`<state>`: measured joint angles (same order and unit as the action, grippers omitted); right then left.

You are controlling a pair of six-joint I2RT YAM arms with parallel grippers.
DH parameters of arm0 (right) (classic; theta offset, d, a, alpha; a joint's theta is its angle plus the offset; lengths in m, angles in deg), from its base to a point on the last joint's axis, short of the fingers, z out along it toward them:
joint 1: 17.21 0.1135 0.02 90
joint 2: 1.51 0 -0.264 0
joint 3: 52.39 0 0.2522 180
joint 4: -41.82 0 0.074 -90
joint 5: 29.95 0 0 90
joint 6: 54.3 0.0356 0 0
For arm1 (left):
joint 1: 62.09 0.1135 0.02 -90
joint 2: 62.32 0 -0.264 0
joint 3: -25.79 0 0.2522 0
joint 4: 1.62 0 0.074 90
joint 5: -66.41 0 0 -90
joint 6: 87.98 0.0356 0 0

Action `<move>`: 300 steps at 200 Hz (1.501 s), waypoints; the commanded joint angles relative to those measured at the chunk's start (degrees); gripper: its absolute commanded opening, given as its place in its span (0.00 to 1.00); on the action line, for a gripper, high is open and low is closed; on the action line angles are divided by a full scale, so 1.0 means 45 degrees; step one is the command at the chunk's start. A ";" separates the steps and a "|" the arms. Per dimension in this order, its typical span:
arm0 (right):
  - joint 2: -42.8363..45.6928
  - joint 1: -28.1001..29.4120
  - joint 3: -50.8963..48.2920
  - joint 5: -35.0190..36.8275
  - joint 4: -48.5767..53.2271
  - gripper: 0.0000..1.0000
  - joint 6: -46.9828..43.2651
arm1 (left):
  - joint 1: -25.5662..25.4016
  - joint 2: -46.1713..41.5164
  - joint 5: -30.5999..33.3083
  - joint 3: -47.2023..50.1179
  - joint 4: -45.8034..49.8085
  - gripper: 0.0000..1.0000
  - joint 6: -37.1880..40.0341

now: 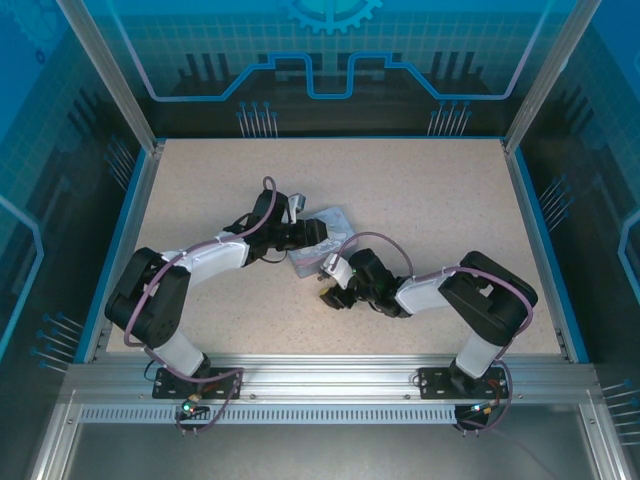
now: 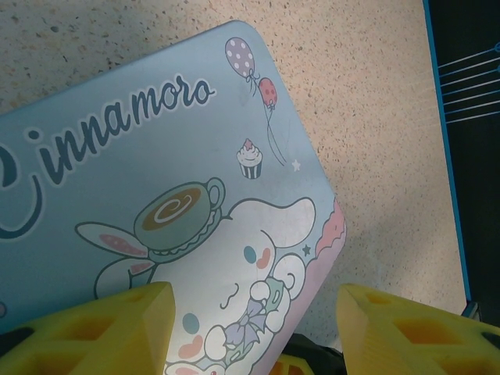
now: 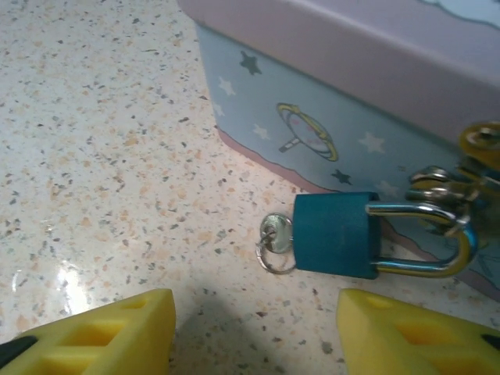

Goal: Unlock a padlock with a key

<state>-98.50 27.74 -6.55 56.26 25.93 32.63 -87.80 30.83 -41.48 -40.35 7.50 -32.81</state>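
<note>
Yellow fingers of the right gripper (image 3: pixel 254 312) sit cut off at the lower edge, parted with nothing between them, just short of the padlock (image 3: pixel 334 234). It lies on its side on the speckled table (image 3: pixel 101 156), beside the tin (image 3: pixel 312 117), with its shackle (image 3: pixel 437 266) through the tin's blurred hasp (image 3: pixel 441 183). The key (image 3: pixel 271 231) stands in the lock's end, blade hidden, with only the head and ring (image 3: pixel 266 262) showing. The left gripper (image 2: pixel 254 305) hovers half-open over the closed tin's lid (image 2: pixel 156 141), gripping nothing visible; the tin's contents are hidden. The lid script reads "Cinnamoro"
</note>
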 commanded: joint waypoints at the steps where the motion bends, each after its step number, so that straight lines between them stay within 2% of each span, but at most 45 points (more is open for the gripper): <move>1: 0.0194 -0.0492 -0.0196 -0.0257 -0.0223 0.55 0.0688 | 0.0244 0.0186 0.0235 0.0629 0.1357 0.58 -0.0249; 40: -0.0159 -0.1590 -0.0507 -0.1716 -0.1558 0.58 0.2726 | 0.0245 0.0161 0.0185 0.0730 0.1190 0.58 -0.0341; 93: -0.1083 -0.2002 -0.1396 -0.2630 -0.4559 0.60 0.6252 | 0.0228 0.0103 0.0021 0.0886 0.0926 0.58 -0.0541; 115: -0.1443 -0.1969 -0.1636 -0.2367 -0.5329 0.58 0.7305 | 0.0207 0.0020 -0.0065 0.0966 0.0827 0.57 -0.0620; 156: -0.1510 -0.1909 -0.1604 -0.2111 -0.5133 0.52 0.8234 | 0.0193 -0.0217 -0.0143 0.1034 0.0787 0.56 -0.0741; 193: -0.2470 -0.1474 -0.2057 -0.1639 -0.6685 0.49 0.9508 | 0.0187 -0.0570 -0.0107 0.1086 0.0951 0.55 -0.0804; 226: -0.2897 -0.0688 -0.1930 -0.0759 -0.6901 0.46 0.9980 | 0.0168 -0.0761 -0.0087 0.1175 0.1064 0.55 -0.0923; 272: -0.2951 -0.0411 -0.2200 0.0069 -0.6842 0.42 1.0316 | 0.0160 -0.1056 0.0068 0.1231 0.1251 0.55 -0.0909; 300: -0.2734 -0.0255 -0.2300 0.0826 -0.6427 0.44 1.0625 | 0.0148 -0.0992 -0.0006 0.1230 0.1171 0.55 -0.0931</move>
<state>-109.52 25.47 -14.66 55.21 -11.36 77.66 -87.36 26.67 -41.83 -36.50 8.17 -35.61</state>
